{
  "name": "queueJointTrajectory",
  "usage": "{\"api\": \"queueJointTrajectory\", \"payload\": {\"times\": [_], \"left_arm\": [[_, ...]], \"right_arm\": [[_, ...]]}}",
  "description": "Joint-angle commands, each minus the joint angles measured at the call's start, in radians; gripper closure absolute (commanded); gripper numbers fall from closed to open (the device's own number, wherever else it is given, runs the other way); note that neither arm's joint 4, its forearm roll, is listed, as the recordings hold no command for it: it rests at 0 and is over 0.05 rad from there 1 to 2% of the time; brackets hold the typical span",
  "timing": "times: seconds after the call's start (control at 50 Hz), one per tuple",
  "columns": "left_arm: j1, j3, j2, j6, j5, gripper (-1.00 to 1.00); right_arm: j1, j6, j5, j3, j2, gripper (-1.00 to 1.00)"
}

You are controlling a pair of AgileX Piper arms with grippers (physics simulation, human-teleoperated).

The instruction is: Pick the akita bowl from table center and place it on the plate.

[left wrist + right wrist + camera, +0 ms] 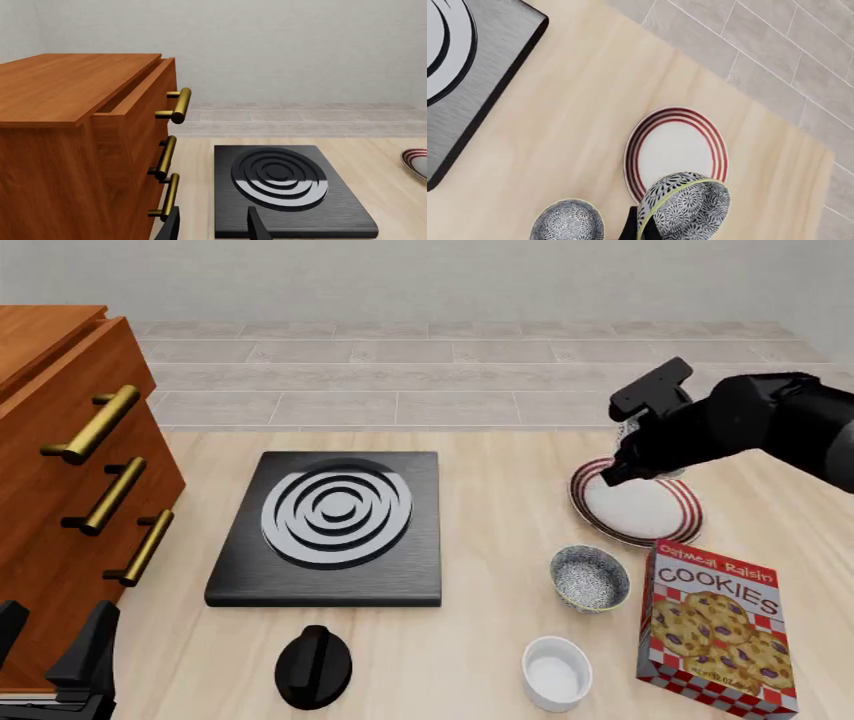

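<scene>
1. Left wrist view: the left gripper (213, 225) has its fingers apart and holds nothing. It points at the stove (283, 192) beside the drawers (80, 150), idle.
2. Front view: the right gripper (638, 445) is above the plate (638, 510). The twin bowl (589, 577) rests on the table (494, 500).
3. Right wrist view: the fingers pinch the rim of the bowl (684, 207), held above the plate's edge, ready to lower, I think.

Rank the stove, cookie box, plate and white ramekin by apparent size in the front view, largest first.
1. Stove
2. Cookie box, though it sits nearer the camera
3. Plate, partly hidden by the right arm, so its place against the box is unsure
4. Ramekin
</scene>
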Motion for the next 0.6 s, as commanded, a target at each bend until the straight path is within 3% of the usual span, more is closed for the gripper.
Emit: {"api": "queueJointTrajectory", "payload": {"times": [0.02, 0.08, 0.26, 0.38, 0.4, 0.5, 0.52, 0.56, 0.6], "left_arm": [[0.000, 0.000, 0.000, 0.000, 0.000, -1.00], [0.000, 0.000, 0.000, 0.000, 0.000, -1.00], [0.000, 0.000, 0.000, 0.000, 0.000, -1.00], [0.000, 0.000, 0.000, 0.000, 0.000, -1.00], [0.000, 0.000, 0.000, 0.000, 0.000, -1.00], [0.000, 0.000, 0.000, 0.000, 0.000, -1.00], [0.000, 0.000, 0.000, 0.000, 0.000, -1.00], [0.000, 0.000, 0.000, 0.000, 0.000, -1.00], [0.000, 0.000, 0.000, 0.000, 0.000, -1.00]], "right_arm": [[0.003, 0.049, -0.074, 0.099, -0.059, 1.00], [0.023, 0.093, -0.092, 0.112, -0.079, 1.00], [0.051, 0.132, -0.135, 0.159, -0.111, 1.00], [0.039, 0.180, -0.179, 0.187, -0.141, 1.00], [0.024, 0.215, -0.190, 0.178, -0.147, 1.00], [0.015, 0.227, -0.234, 0.227, -0.155, 1.00], [0.018, 0.269, -0.254, 0.242, -0.163, 1.00], [0.012, 0.261, -0.263, 0.252, -0.161, 1.00], [-0.006, 0.295, -0.290, 0.263, -0.157, 1.00]]}}
